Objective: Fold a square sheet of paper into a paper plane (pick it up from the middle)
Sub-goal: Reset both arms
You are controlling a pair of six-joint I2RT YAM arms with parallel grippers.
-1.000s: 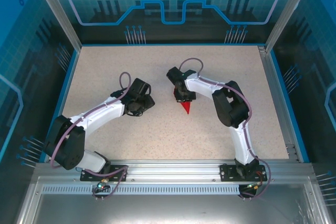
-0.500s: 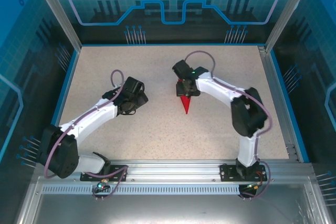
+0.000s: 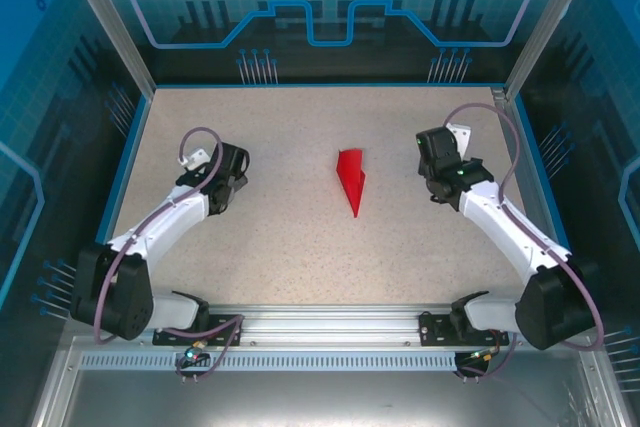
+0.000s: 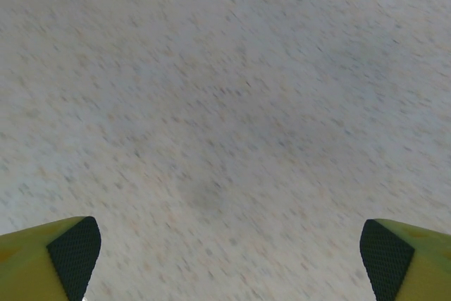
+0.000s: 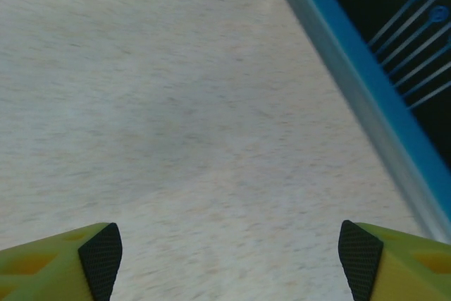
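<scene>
Red paper plane (image 3: 351, 179) lying free, left hand (image 4: 229, 248) and right hand (image 5: 229, 250) agape

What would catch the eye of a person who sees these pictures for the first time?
The bright red paper plane stands out at once: it lies alone in the middle of the speckled beige table, its sharp tip toward the arm bases. The two arms are spread to either side of it, and the left hand and the right hand are open over bare table, holding nothing.

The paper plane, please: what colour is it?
The paper plane is bright red; top external view.
</scene>
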